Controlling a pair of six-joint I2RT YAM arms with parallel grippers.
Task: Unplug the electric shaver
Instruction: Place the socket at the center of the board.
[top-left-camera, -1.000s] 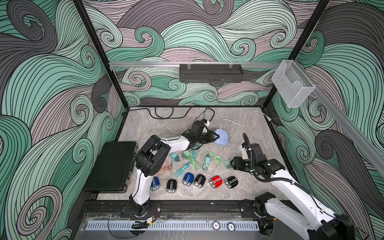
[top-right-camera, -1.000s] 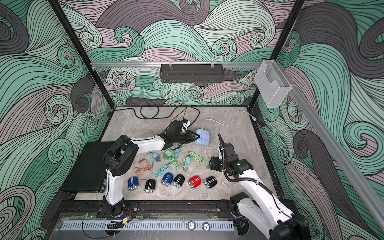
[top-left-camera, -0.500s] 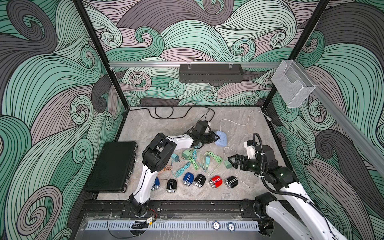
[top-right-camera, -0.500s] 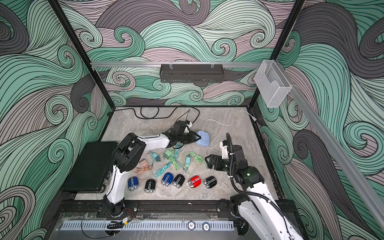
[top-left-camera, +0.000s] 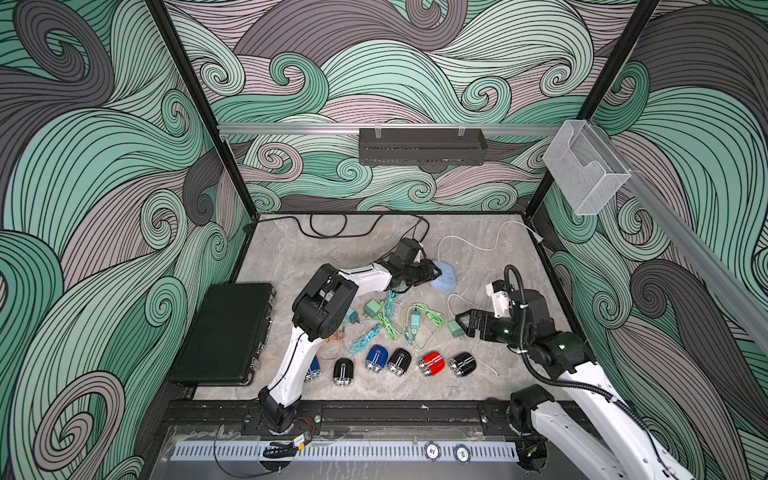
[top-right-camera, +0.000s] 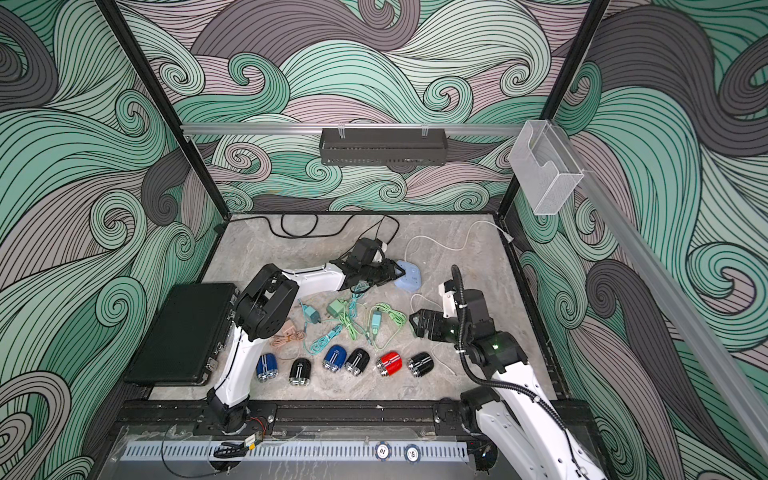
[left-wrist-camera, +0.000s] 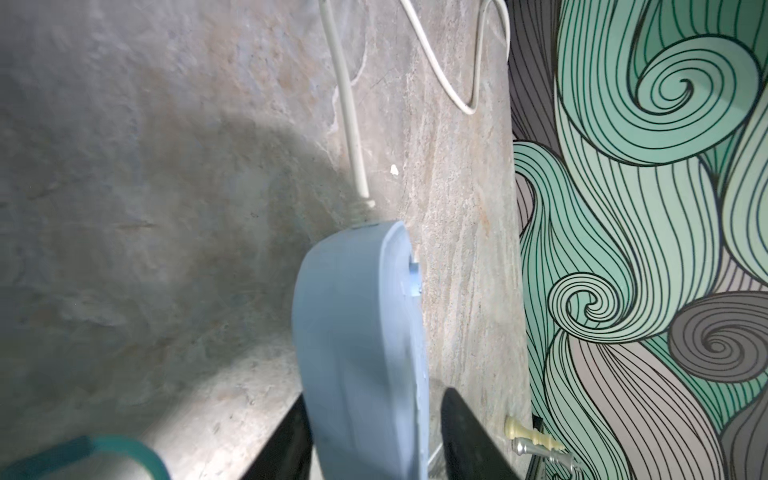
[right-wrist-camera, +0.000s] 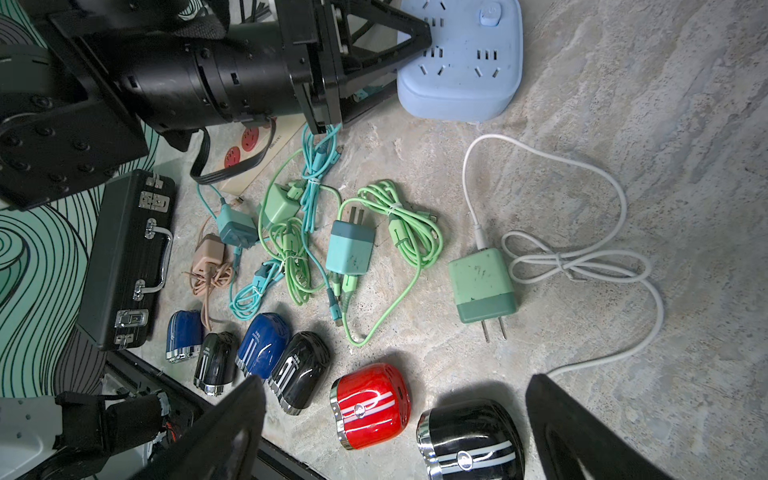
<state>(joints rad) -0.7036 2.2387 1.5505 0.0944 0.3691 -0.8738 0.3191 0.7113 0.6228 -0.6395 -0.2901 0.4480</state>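
Observation:
Several small shavers lie in a row near the front edge, among them a red one and a black one. My right gripper hangs open over these two and holds nothing. A green charger lies flat beside it with bare prongs. Its white cable loops toward the black shaver, and the cable's end is hidden behind a finger. My left gripper straddles the blue power strip, with a gap at one finger. In both top views the strip has no plug in it.
A pile of green and teal chargers and cables fills the middle. At the left lies a shut black case. Along the back run a black cord and the strip's white cord. The patterned walls stand close on three sides.
My right gripper has opened wider beside the green charger, and that arm's elbow has swung toward the front, out of view. The left jaws have loosened around the power strip, and the left elbow has shifted right.

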